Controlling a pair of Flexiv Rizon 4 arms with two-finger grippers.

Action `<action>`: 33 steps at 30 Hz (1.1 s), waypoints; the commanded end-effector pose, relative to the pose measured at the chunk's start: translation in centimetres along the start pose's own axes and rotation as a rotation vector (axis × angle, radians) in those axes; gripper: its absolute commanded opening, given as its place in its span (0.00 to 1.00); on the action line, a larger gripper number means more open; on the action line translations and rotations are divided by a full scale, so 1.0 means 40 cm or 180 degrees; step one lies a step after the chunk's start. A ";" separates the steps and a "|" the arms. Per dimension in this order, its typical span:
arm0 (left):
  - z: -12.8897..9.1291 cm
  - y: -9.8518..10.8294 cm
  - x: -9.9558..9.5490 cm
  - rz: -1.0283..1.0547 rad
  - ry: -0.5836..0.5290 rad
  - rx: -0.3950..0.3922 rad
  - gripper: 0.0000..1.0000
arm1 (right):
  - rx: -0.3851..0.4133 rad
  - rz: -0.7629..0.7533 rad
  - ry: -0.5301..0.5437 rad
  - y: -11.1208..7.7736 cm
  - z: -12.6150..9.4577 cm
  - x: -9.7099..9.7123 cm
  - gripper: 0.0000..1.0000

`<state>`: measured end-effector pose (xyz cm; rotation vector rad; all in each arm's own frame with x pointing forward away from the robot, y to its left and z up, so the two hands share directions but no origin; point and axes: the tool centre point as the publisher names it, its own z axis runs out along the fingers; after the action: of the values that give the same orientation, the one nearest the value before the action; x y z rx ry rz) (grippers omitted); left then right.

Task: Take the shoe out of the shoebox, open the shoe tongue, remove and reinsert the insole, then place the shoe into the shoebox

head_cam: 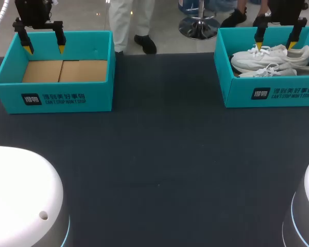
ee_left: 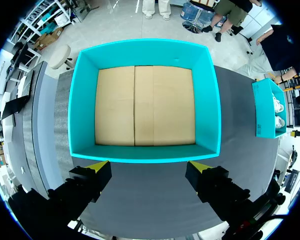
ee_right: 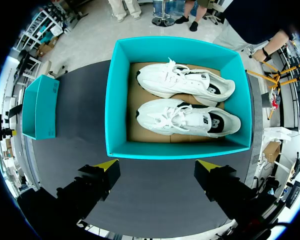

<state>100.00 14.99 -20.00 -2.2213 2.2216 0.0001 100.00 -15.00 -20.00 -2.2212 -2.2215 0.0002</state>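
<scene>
The head view shows two boxes: an empty box (head_cam: 56, 98) below the left claw (head_cam: 44, 49), and a shoebox (head_cam: 268, 95) with two white shoes (head_cam: 270, 55) below the right claw (head_cam: 275, 40). The left wrist view shows its claw wide open, holding nothing. The right wrist view shows the same, with the shoes side by side just ahead.

Left box (head_cam: 56, 98): far left of the surface (head_cam: 159, 154)
Shoebox (head_cam: 273, 92): far right, well apart from it
Shoes (head_cam: 270, 55): two, side by side inside the shoebox
</scene>
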 end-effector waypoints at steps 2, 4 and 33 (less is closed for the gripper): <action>0.000 0.000 0.000 0.0000 0.0000 0.0000 1.00 | 0.0000 0.0000 0.0000 0.000 0.000 0.000 1.00; 0.000 0.000 0.000 0.0000 0.0000 0.0000 1.00 | 0.0000 0.0000 0.0000 0.000 0.000 0.000 1.00; 0.000 0.000 0.000 0.0000 0.0000 0.0000 1.00 | -0.0108 0.0491 -0.0322 0.084 0.057 -0.243 1.00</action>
<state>100.00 14.99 -20.00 -2.2212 2.2217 0.0001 102.89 -23.85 -21.73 -2.4576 -2.1183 0.0747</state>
